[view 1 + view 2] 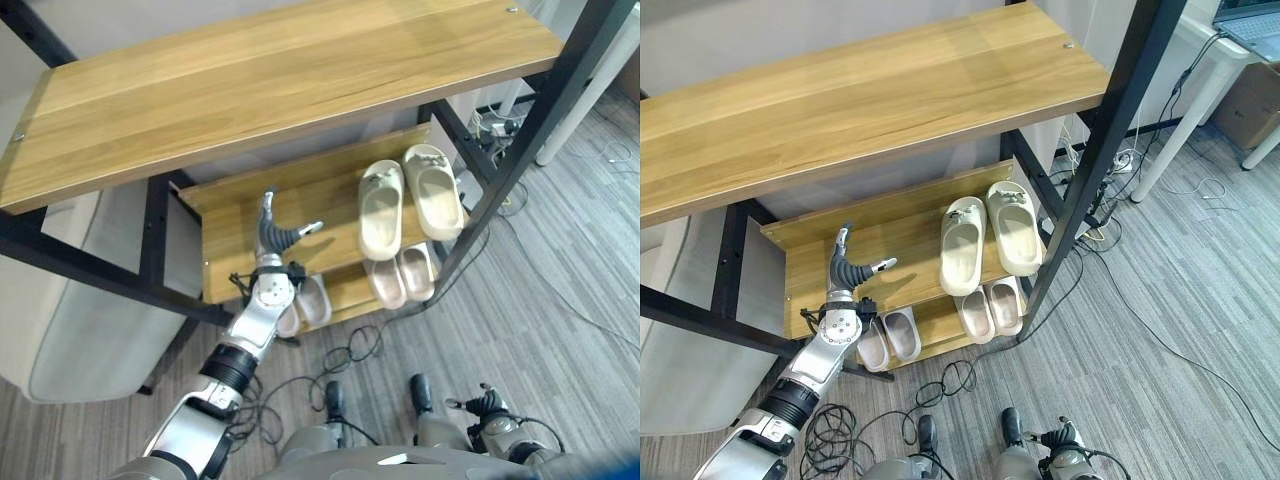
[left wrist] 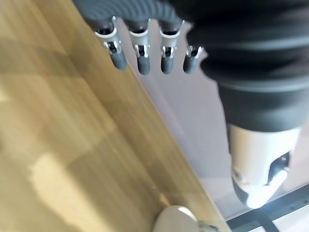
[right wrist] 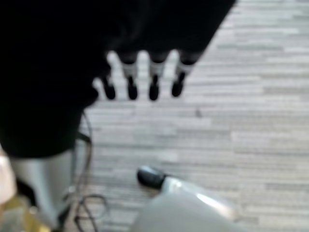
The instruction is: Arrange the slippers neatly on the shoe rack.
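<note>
The left hand (image 1: pixel 272 235), inside the shoe rack (image 1: pixel 250 90), has a dark ribbed cover over its back and wrist; its fingers (image 2: pixel 140 58) are silver with small metal links and rounded dark tips; the thumb (image 2: pixel 260 159) is a thicker silver-white shell set apart from them. On the side away from the rack, the left arm (image 1: pixel 258 318) is a smooth silver-grey casing with black fittings at the wrist; a black ribbed band (image 1: pixel 228 368) rings it lower down, then a broader silver-grey segment. The right hand (image 1: pixel 487 403), well clear of the rack, has the same dark cover; its fingers (image 3: pixel 153 87) are pale with dark tips.
</note>
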Controlling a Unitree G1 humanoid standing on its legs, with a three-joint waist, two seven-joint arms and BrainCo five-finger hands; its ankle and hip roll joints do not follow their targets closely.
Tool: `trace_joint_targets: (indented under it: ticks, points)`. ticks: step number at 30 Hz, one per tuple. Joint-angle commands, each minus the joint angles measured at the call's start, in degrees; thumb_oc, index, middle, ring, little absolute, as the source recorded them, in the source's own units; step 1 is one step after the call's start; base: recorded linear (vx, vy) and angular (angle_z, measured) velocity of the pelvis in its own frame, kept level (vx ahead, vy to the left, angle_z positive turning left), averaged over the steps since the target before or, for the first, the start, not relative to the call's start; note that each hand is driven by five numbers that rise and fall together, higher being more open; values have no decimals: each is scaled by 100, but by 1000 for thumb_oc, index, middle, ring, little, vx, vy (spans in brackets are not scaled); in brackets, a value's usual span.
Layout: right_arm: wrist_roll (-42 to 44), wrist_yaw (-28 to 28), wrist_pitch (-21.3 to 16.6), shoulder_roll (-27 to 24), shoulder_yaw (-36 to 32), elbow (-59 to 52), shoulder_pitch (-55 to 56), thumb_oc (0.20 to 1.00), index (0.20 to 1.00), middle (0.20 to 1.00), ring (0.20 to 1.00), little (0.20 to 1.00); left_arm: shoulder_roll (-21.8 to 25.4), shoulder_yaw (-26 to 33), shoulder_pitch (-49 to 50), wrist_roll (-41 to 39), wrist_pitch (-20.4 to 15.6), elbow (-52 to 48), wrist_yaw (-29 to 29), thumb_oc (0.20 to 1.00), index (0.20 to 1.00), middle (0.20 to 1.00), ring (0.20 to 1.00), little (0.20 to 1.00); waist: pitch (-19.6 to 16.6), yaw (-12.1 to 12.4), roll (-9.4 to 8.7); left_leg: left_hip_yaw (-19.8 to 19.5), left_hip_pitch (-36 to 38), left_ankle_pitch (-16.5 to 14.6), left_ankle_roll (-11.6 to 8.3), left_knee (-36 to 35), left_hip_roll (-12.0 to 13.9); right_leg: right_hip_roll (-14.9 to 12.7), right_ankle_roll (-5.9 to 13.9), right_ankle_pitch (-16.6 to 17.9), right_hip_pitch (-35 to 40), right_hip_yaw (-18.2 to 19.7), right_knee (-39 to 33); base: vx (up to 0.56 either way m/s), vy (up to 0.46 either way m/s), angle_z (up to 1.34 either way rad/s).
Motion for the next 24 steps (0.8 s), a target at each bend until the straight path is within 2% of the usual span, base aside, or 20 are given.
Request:
trace_joint_targets:
  ticks: [1,4,6,24]
  points:
    - [0,-12,2,-12,-82,94,-65,1000,1000,1000,1000,1000,-8,27,-466,203,-279,5,-176,1000,1000,1000,1000,1000,-21,64,174,-325,-23,-366,-67,54,-187,35,213,-776,1,-425,445,0,0,0]
    - [-9,-11,3,-8,-74,84,-56,1000,1000,1000,1000,1000,-25,-49,-396,148,-326,-69,-296,1000,1000,1000,1000,1000,-24,66,170,-338,-30,-364,-65,55,-193,33,211,-782,-4,-426,452,0,0,0]
    - [-31,-12,11,-11,-52,70,-55,1000,1000,1000,1000,1000,-189,-209,-225,-289,-448,-198,-580,1000,1000,1000,1000,1000,-28,69,181,-366,-62,-355,-52,55,-198,31,206,-790,-13,-445,462,-23,-13,5]
    - [49,-105,42,-37,-6,22,-166,1000,1000,1000,1000,1000,-465,-796,-95,-634,-436,-29,-851,1000,1000,1000,1000,1000,65,10,289,-337,-113,-338,-38,62,-185,49,179,-805,-135,-370,540,-2,-1,1]
